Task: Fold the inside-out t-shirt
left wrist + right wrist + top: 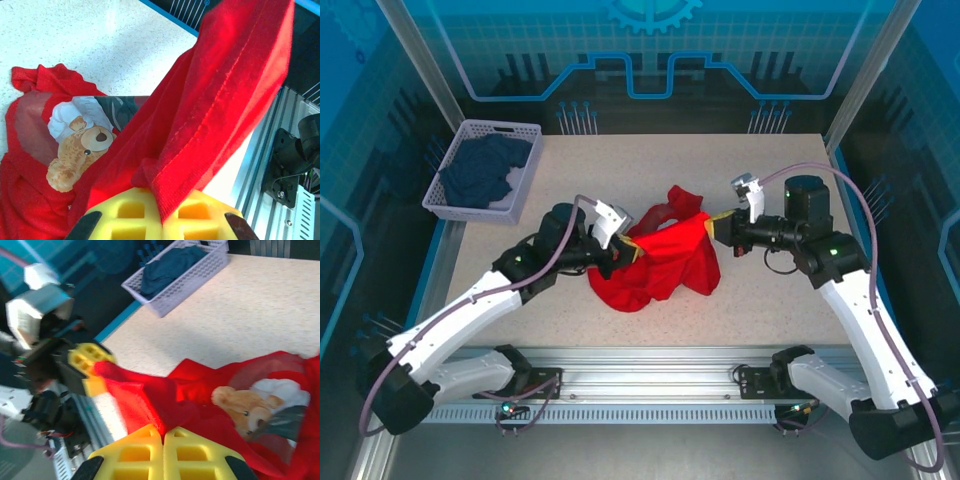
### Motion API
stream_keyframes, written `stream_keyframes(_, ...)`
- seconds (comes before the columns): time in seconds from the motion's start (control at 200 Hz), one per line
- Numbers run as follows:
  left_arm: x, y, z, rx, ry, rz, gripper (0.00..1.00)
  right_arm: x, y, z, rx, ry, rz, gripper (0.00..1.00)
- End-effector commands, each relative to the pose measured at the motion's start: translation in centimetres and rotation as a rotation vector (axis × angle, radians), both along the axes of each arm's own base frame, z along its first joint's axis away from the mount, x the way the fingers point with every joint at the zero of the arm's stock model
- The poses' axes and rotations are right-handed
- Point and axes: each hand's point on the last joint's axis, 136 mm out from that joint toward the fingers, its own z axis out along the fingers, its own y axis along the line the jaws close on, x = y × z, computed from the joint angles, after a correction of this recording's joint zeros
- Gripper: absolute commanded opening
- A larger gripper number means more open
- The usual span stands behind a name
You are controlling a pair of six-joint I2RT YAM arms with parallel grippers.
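T-shirt (655,262) mid-bench (750,310), bunched, its bulk resting on the surface. Left end effector (618,252) clamped on a seamed red edge; right end effector (713,228) clamped on the opposite edge. Cloth drawn between them, likely to spread it flat. Bear print (80,150) shows inside the body, so it probably needs turning first.

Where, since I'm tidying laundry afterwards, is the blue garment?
Top view: the blue garment lies in the white basket at the table's far left corner, apart from the red t-shirt.
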Motion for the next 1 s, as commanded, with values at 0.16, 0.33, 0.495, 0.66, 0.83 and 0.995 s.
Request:
stream_keyframes(0.16, -0.5, 1.6, 1.8, 0.089, 0.083, 0.058, 0.00, 0.3, -1.7, 4.6, 0.009, -0.189, -0.095, 0.00)
stream_keyframes(0.33, -1.0, 0.8, -1.2, 0.159, 0.176, -0.005, 0.00, -0.1, 0.3, 3.8, 0.095, -0.174, 0.031, 0.00)
stream_keyframes(0.495, -2.1, -1.7, -2.1, 0.138, 0.160, -0.130, 0.02, -0.7, 2.7, 4.1, 0.234, -0.109, 0.188, 0.00)
stream_keyframes(0.66, -1.9, -2.4, -2.9, 0.120, 0.137, -0.164, 0.03, 0.8, 2.3, 1.0, 0.165, 0.030, 0.111, 0.00)
stream_keyframes(0.83, -2.0, -2.2, -3.3, 0.122, 0.122, -0.164, 0.03, 1.3, 1.6, -0.3, 0.113, 0.061, 0.060, 0.00)
stream_keyframes(0.995, -1.6, -1.3, -5.1, 0.160, 0.150, -0.117, 0.00, 3.0, -1.1, -0.9, 0.034, 0.077, -0.121, 0.00)
